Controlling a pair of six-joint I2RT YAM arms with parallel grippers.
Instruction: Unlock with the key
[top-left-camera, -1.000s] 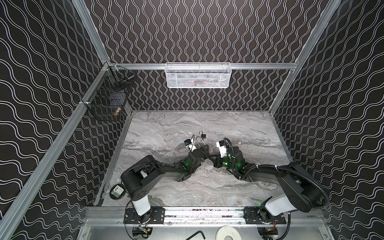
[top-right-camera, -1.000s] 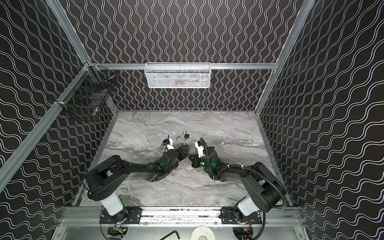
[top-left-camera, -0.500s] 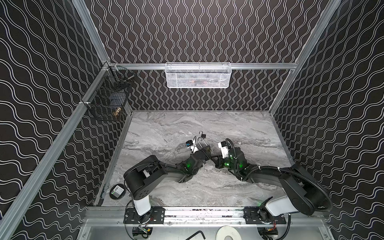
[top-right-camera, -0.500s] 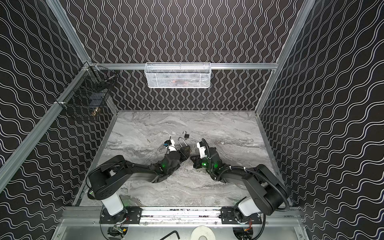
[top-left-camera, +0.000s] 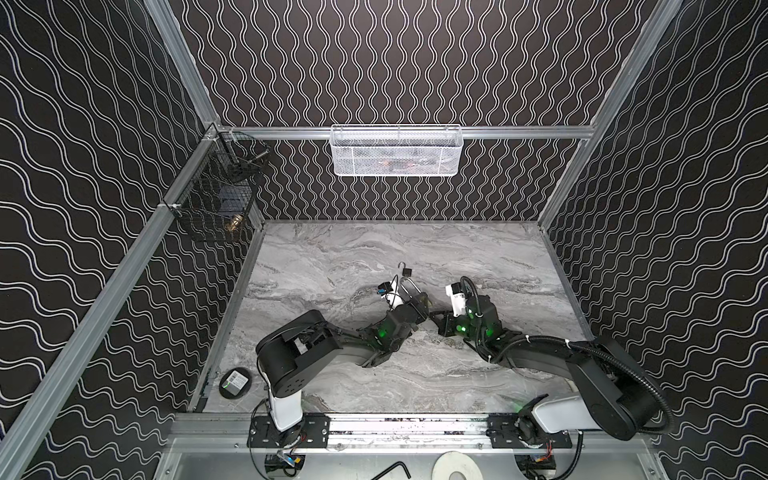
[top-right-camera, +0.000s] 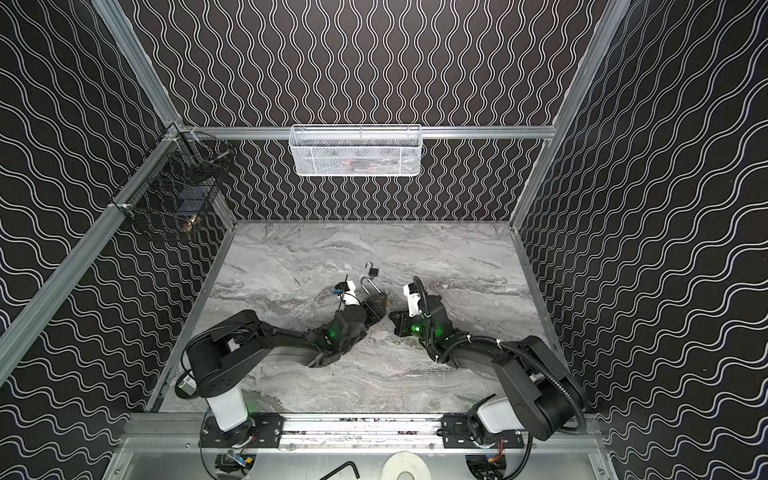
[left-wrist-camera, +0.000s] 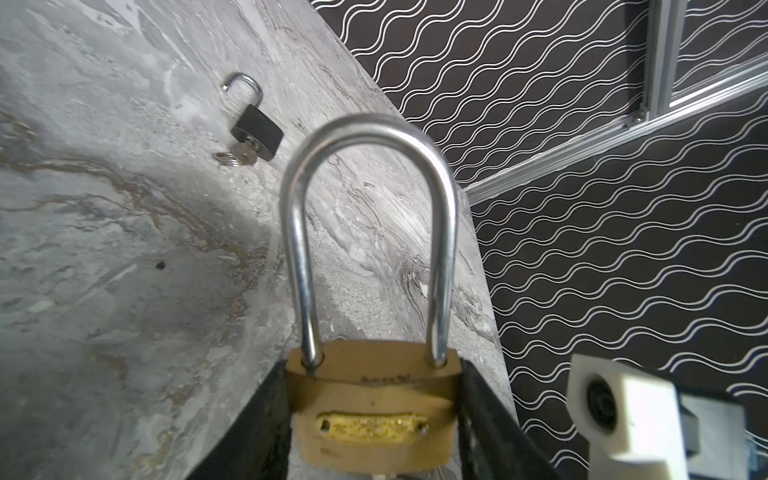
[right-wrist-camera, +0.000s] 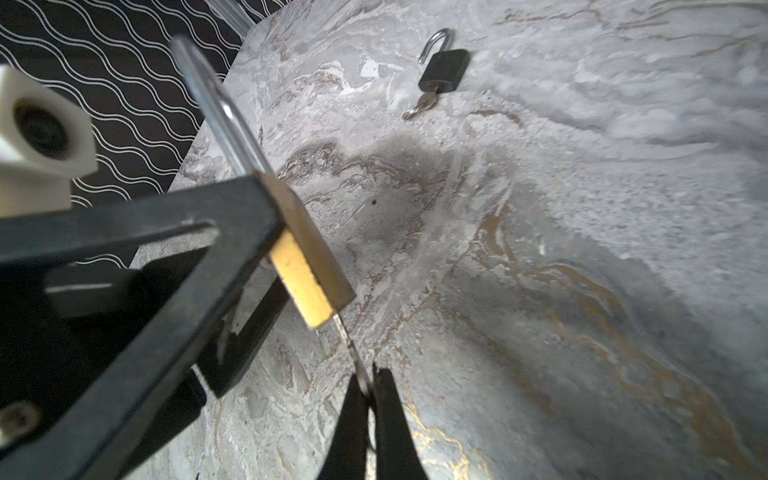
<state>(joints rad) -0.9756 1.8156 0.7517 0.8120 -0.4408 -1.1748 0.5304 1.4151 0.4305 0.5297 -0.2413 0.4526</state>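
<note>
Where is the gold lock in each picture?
In a top view: gold lock mid-table, held by the left gripper.
In a top view: lock in the same place.
Left wrist: lock close up, face-on.
Right wrist: lock edge-on, key in its underside.
Shared landmark: small black lock lying beyond it.

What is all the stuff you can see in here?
brass padlock: 1, gold, silver loop shut, in the left tool
silver key: 1, silver, in the brass padlock's bottom, pinched by the right tool
black padlock: 1, black, loop open, lying on the table
ringed key: 1, silver, in the black padlock
table: 1, grey marble, under everything
mesh basket: 1, white, on the back rail
wire basket: 1, black, on the left rail
round disc: 1, black with label, table's front left corner
hex key: 1, black, front tray
white roll: 1, white, front tray
left tool: 1, black, shut on the brass padlock
right tool: 1, black, shut on the silver key
</note>
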